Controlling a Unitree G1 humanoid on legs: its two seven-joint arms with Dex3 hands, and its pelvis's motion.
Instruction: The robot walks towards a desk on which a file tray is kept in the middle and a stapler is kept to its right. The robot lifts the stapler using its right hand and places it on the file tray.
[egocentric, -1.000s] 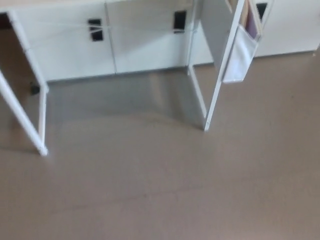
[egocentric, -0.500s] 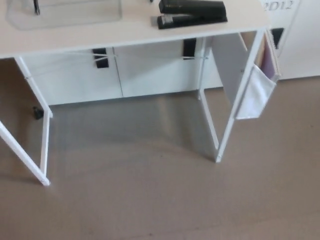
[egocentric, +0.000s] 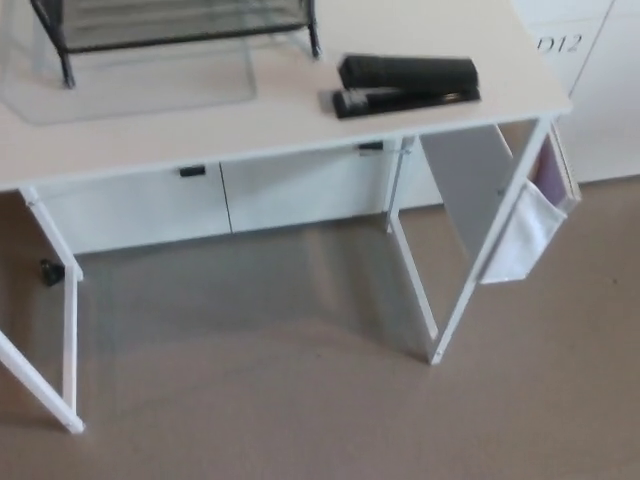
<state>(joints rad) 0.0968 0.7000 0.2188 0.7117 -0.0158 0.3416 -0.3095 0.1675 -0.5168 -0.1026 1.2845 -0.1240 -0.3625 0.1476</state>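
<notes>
1. The robot is close to the worktop (egocentric: 280, 125) but not right up to it. A wide bit of floor (egocentric: 300, 400) lies in front.
2. The stapler (egocentric: 405, 85) lies flat near the worktop's front right corner. Nothing is touching it.
3. The file tray (egocentric: 190, 38) stands around the middle of the desk, left of the stapler and apart from it.
4. Neither the left hand nor the right hand shows, so I cannot tell how the fingers are.
5. I think the lifting and the placing are both not done yet.

white desk (egocentric: 200, 130), file tray (egocentric: 170, 25) (black wire), stapler (egocentric: 405, 84) rt
</notes>
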